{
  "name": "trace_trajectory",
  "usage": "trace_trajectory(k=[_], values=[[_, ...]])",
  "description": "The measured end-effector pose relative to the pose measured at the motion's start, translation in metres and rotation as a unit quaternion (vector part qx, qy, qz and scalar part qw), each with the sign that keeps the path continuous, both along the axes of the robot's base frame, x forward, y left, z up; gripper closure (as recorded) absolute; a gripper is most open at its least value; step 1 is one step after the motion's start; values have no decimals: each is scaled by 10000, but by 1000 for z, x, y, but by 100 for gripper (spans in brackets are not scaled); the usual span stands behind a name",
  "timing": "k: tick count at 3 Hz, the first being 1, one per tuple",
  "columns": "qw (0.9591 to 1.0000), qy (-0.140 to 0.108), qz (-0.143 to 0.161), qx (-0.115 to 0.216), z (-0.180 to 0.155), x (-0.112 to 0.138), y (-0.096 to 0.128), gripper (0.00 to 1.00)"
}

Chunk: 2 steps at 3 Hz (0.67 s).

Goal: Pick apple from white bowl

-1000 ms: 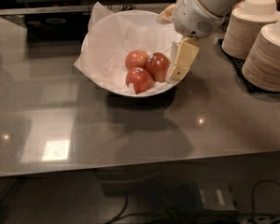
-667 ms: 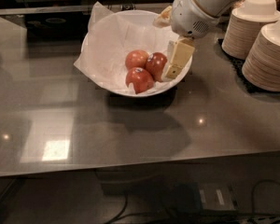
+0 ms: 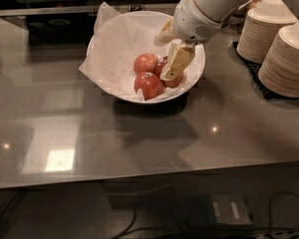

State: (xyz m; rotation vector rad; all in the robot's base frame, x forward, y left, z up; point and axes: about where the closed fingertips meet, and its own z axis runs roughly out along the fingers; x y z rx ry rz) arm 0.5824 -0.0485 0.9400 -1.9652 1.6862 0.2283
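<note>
The white bowl (image 3: pixel 109 39), lined with crinkled white paper, stands at the back middle of the grey counter and holds three apples. The darkest, deep red apple (image 3: pixel 162 65) lies at the right of the group, largely hidden behind my gripper. A paler orange-pink apple (image 3: pixel 145 62) lies to its left. A lighter red apple (image 3: pixel 148 85) with a small pale sticker lies in front. My gripper (image 3: pixel 167 59) reaches down into the bowl from the upper right. It is open, with one cream finger (image 3: pixel 177 59) in front of the dark apple, and it holds nothing.
Two tall stacks of beige paper bowls (image 3: pixel 284 59) stand on a dark mat at the right, close to my arm. A dark cooktop (image 3: pixel 45 24) lies at the back left. The counter's front edge (image 3: pixel 139 176) runs across the lower part of the view.
My gripper has moved left and further into the bowl, from beside the dark apple to over it. The apples and the bowl have not moved.
</note>
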Motion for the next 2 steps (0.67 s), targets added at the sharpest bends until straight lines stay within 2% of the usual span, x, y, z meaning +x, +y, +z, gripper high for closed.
trace_trajectory(k=[2], values=[[9999, 158, 13, 29, -20, 6, 4, 41]])
